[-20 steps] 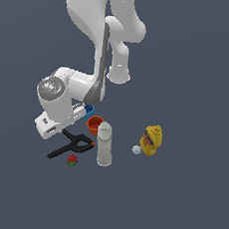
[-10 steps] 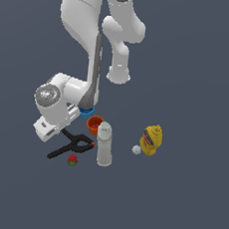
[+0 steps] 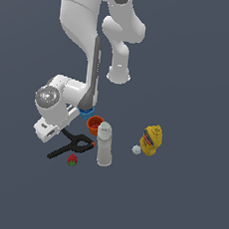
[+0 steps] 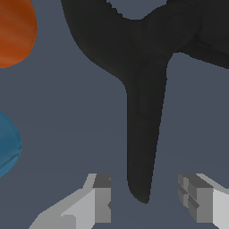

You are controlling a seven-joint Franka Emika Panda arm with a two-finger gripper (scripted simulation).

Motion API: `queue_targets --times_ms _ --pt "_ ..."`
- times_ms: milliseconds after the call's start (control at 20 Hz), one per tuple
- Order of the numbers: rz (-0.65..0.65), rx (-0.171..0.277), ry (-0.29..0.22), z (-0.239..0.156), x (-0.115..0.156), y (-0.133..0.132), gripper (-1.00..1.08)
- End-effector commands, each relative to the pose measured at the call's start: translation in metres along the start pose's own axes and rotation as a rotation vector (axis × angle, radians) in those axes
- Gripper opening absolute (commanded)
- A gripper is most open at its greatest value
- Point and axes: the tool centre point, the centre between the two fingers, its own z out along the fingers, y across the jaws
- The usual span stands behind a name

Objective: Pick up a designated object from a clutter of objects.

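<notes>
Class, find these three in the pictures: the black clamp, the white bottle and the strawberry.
black clamp (image 4: 145, 112), wrist view, on its long handle.
white bottle (image 3: 104, 146), exterior view, middle of its body.
strawberry (image 3: 72, 160), exterior view, on its red flesh.

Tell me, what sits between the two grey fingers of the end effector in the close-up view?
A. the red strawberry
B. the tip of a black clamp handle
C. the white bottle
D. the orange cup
B: in the wrist view the end of one handle of the black clamp lies in the gap between the spread fingers of the end effector, not yet touched by either.
</notes>
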Motion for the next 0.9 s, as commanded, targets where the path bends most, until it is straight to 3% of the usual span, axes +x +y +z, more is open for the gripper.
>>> queue_targets --times_ms 0,350,400,850 --pt "-0.001 0.001 0.000 0.007 0.000 0.000 0.28" --pt "-0.004 0.001 0.000 0.027 -0.001 -0.001 0.28" --pt "-0.004 0.001 0.000 0.027 -0.001 -0.001 -1.00" --pt "-0.004 0.001 0.000 0.027 -0.001 -0.001 -1.00"
